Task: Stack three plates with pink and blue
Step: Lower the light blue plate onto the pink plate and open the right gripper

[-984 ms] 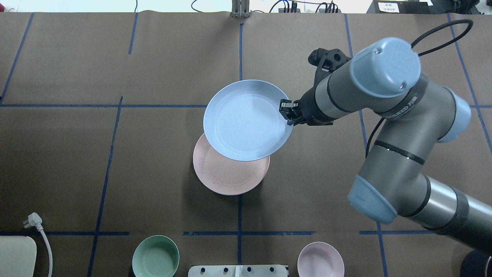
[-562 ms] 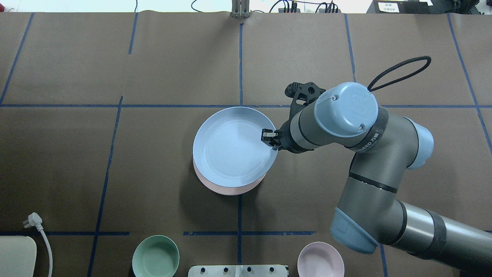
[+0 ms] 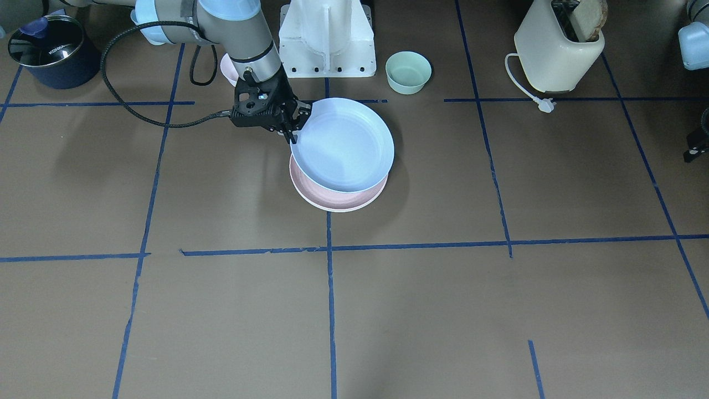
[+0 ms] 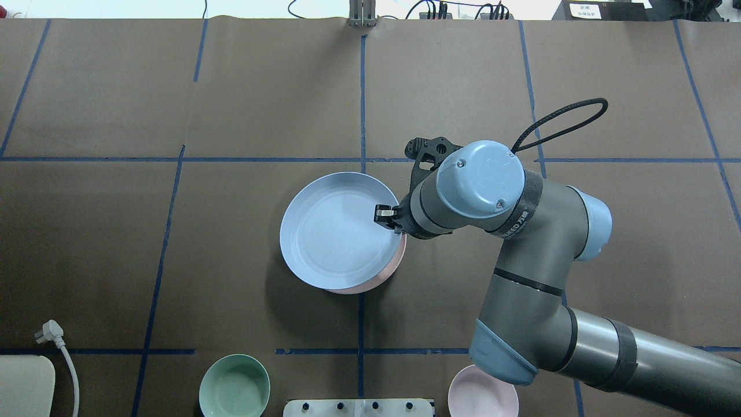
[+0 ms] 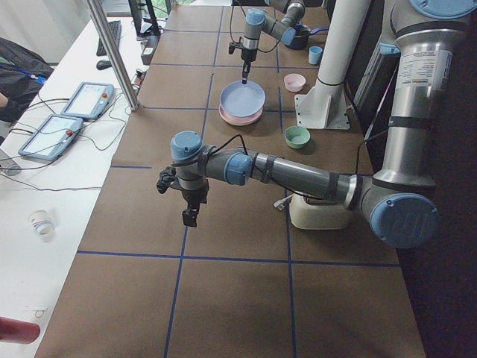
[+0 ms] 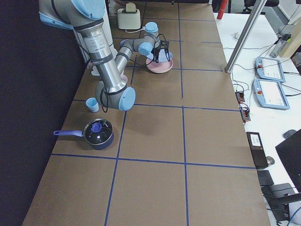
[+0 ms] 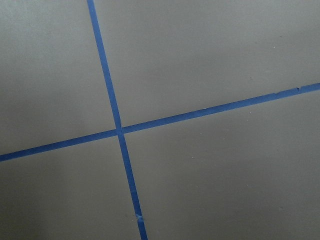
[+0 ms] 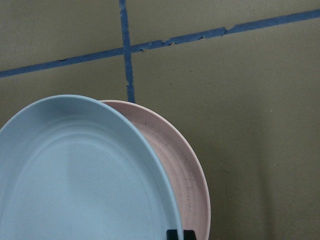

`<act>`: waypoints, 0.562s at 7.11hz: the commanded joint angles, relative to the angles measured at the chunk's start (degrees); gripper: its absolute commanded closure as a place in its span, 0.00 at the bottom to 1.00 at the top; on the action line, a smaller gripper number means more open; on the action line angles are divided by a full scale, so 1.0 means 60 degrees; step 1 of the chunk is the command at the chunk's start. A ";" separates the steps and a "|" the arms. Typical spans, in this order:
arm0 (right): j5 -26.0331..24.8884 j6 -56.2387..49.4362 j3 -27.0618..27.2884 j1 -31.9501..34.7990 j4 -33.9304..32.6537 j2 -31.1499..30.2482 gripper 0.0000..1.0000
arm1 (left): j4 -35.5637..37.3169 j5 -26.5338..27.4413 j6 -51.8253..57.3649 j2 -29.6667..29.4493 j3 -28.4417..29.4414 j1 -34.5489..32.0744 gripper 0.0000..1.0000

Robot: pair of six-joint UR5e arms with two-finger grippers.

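My right gripper is shut on the right rim of the pale blue plate. It holds the plate just over the pale pink plate, which lies on the table. The blue plate sits a little to the left of the pink one and covers most of it. The front view shows the blue plate above the pink plate. The right wrist view shows both plates. The cream-white plate is out of view. My left gripper hangs over bare table far from the plates; I cannot tell whether it is open or shut.
A mint-green bowl and a small pink bowl stand by the robot's white base. A toaster with its plug stands on the robot's left. A dark pot stands on its right.
My right arm has carried the blue plate toward the robot and to the left, and lowered it over the pink plate. The pink plate has not moved.
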 commanded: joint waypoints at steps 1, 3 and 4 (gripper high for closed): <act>-0.0092 -0.0066 -0.0089 -0.0007 -0.0019 0.0012 0.94 | 0.0000 -0.0002 0.0011 0.0001 0.0007 -0.0012 0.00; -0.0092 -0.0095 -0.0017 0.0037 0.0025 -0.0090 0.00 | 0.0000 -0.0046 0.0011 0.0001 0.0022 -0.0012 0.00; -0.0092 -0.0110 -0.0016 0.0023 0.0010 -0.0120 0.00 | 0.0000 -0.0046 0.0011 0.0001 0.0022 -0.0012 0.00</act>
